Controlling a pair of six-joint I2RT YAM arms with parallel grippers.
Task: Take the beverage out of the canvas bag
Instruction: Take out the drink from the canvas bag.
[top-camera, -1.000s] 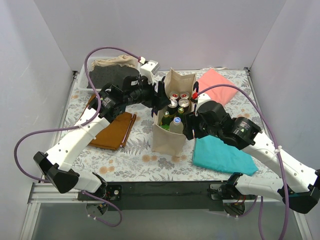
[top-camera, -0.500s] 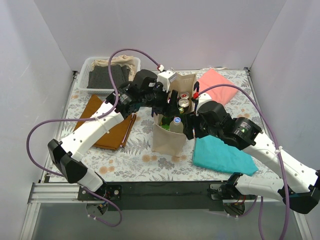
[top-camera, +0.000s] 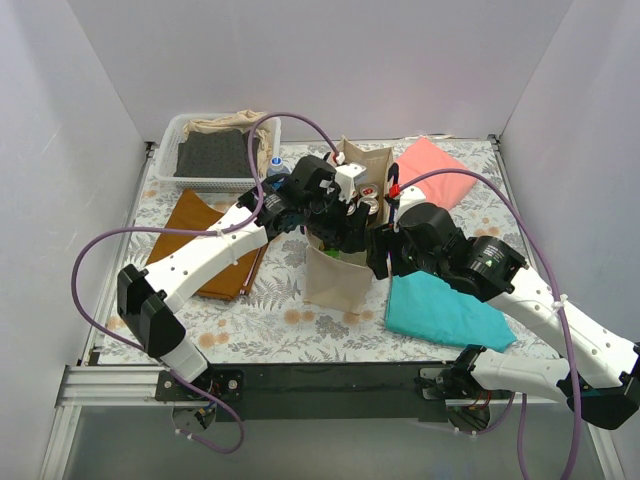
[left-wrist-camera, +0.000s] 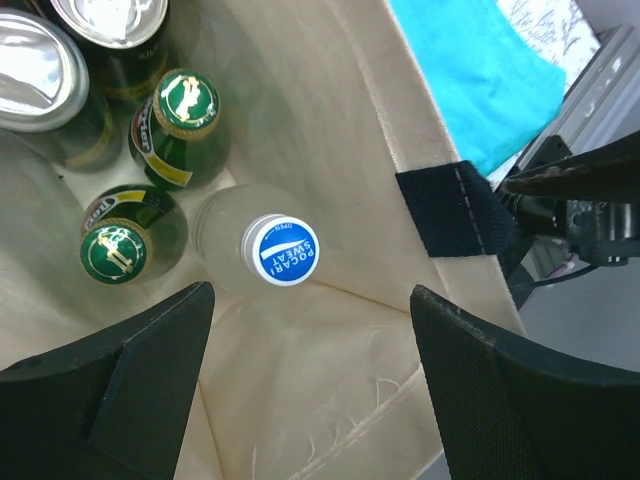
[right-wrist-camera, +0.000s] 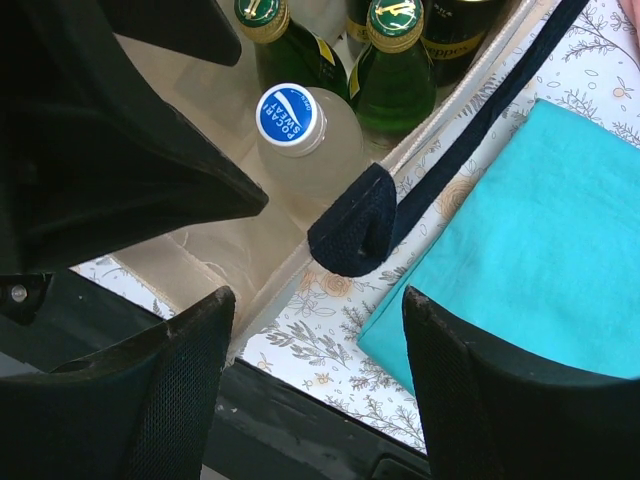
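The beige canvas bag (top-camera: 333, 282) stands upright mid-table with its mouth open. Inside it are a clear bottle with a blue cap (left-wrist-camera: 283, 250), two green bottles (left-wrist-camera: 185, 100) and cans (left-wrist-camera: 30, 60). My left gripper (top-camera: 345, 235) hangs over the bag's mouth, open and empty (left-wrist-camera: 310, 385), with the blue-capped bottle just ahead of its fingertips. My right gripper (top-camera: 380, 255) is open and empty (right-wrist-camera: 320, 370) at the bag's right rim. A navy handle loop (right-wrist-camera: 355, 235) lies just ahead of its fingers. The blue-capped bottle (right-wrist-camera: 291, 113) also shows in the right wrist view.
A white basket (top-camera: 168, 150) with dark and beige cloths stands at the back left. A brown cloth (top-camera: 215, 265) lies left of the bag. A teal cloth (top-camera: 440, 310) lies right of it, and a pink cloth (top-camera: 435, 170) lies at the back right.
My left arm has swung right, from the bag's left side to over its open mouth. My right arm has stayed at the bag's right rim.
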